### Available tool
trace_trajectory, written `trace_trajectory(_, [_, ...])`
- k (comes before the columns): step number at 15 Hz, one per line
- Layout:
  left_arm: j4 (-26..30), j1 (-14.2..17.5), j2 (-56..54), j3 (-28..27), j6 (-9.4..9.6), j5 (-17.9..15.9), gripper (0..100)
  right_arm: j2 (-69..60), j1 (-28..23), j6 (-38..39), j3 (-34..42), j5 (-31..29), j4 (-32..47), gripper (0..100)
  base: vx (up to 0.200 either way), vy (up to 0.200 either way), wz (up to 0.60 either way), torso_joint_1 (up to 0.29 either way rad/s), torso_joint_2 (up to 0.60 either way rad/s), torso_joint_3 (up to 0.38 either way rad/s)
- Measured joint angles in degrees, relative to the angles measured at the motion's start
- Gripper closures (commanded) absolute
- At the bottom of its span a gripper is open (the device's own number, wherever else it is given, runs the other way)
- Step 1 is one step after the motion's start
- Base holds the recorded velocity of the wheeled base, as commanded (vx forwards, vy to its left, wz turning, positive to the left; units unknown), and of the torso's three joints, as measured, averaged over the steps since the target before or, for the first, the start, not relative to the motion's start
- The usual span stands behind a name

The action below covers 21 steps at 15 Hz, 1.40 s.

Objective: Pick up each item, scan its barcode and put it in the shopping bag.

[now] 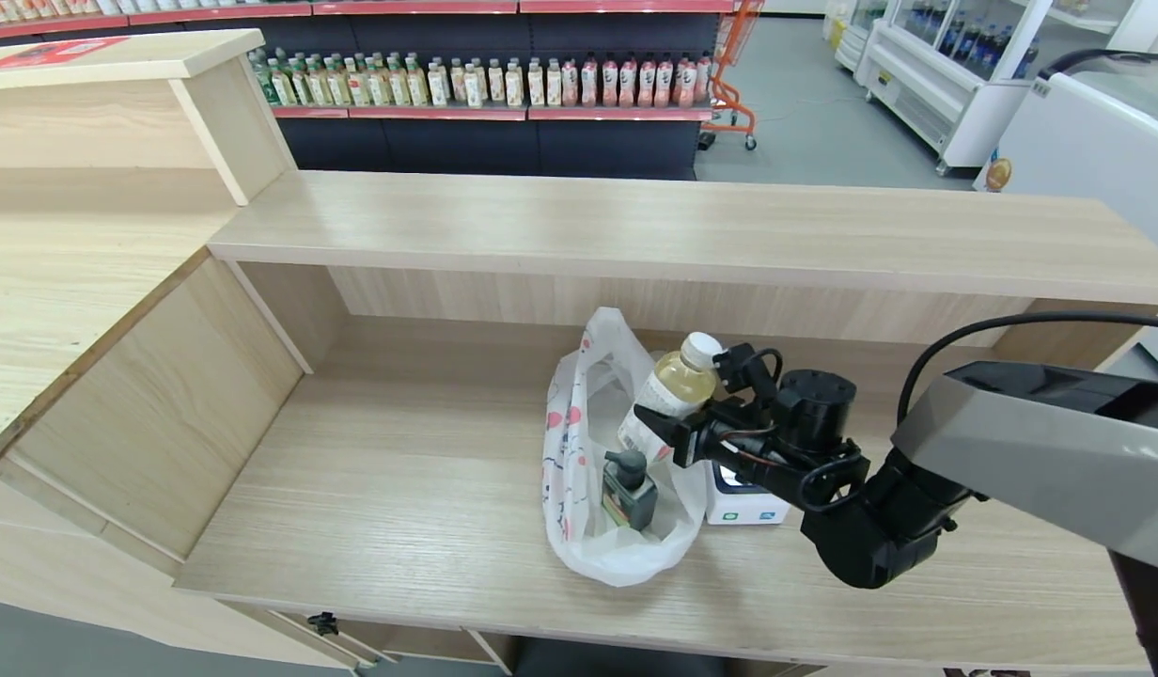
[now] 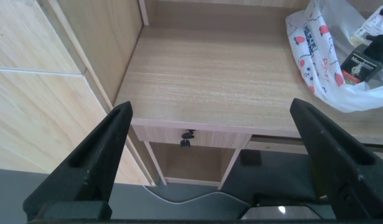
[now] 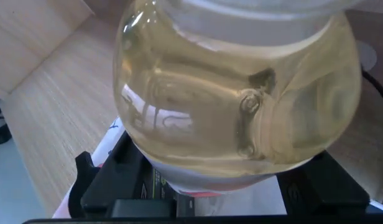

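Between the right gripper's (image 1: 668, 425) black fingers sits a bottle (image 1: 678, 385) of pale yellow drink, pinched at its labelled lower half. The bottle hangs in the air just over the open mouth of the bag (image 1: 579, 527). Its long axis is tilted. The white cap (image 1: 703, 350) points up and towards the counter's back wall, and the base points down towards the bag. From the right wrist camera the rounded body of the bottle (image 3: 235, 93) looms close, liquid showing through the clear wall, with the dark gripper parts just beneath it.

Inside the bag a dark pump bottle (image 1: 629, 489) stands upright, pump head up. The bag is white plastic with red and blue marks. It lies slumped on the counter (image 1: 400, 489) towards the right of the middle, its handles reaching towards the back wall. Just beside it, on the side nearer the right arm, a small white scanner (image 1: 743, 503) rests on the counter, partly hidden by the arm.

Off by the counter's front edge the left gripper (image 2: 211, 109) hangs with its fingers (image 2: 98, 162) spread wide and nothing between them. Past them I can see the front edge, a small black latch (image 2: 187, 137) under it, and the bag (image 2: 316, 62) with the pump bottle (image 2: 365, 59) further along the counter.

A raised ledge (image 1: 635, 226) runs along the back of the counter. Beyond it a store shelf (image 1: 485, 83) holds a row of drinks, and chest freezers (image 1: 946, 85) stand off to the right.
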Motion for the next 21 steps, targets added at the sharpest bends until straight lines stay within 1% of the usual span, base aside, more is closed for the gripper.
trace_trajectory(6, [0.0,0.0,0.0,0.0,0.02,0.0,0,3.0,-0.7,0.0,-5.4,4.4,-0.7,100,0.000,0.000,0.00,0.000,0.00,0.000])
trace_trajectory(8, [0.0,0.0,0.0,0.0,0.02,0.0,0,4.5,-0.7,0.0,-7.5,4.8,-0.7,100,0.000,0.000,0.00,0.000,0.00,0.000])
trace_trajectory(13, [0.0,0.0,0.0,0.0,0.02,0.0,0,8.2,-1.0,-0.3,-9.7,5.1,-1.2,100,0.000,0.000,0.00,0.000,0.00,0.000])
trace_trajectory(19, [0.0,0.0,0.0,0.0,0.02,0.0,0,11.5,-1.7,-6.6,-11.3,5.2,-1.6,100,0.000,0.000,0.00,0.000,0.00,0.000])
trace_trajectory(20, [0.0,0.0,0.0,0.0,0.02,0.0,0,11.8,-1.7,-7.0,-11.5,5.2,-1.5,0,0.000,0.000,0.00,0.000,0.00,0.000])
trace_trajectory(21, [0.0,0.0,0.0,0.0,0.02,0.0,0,12.1,-1.7,-7.0,-11.7,5.2,-1.6,0,0.000,0.000,0.00,0.000,0.00,0.000])
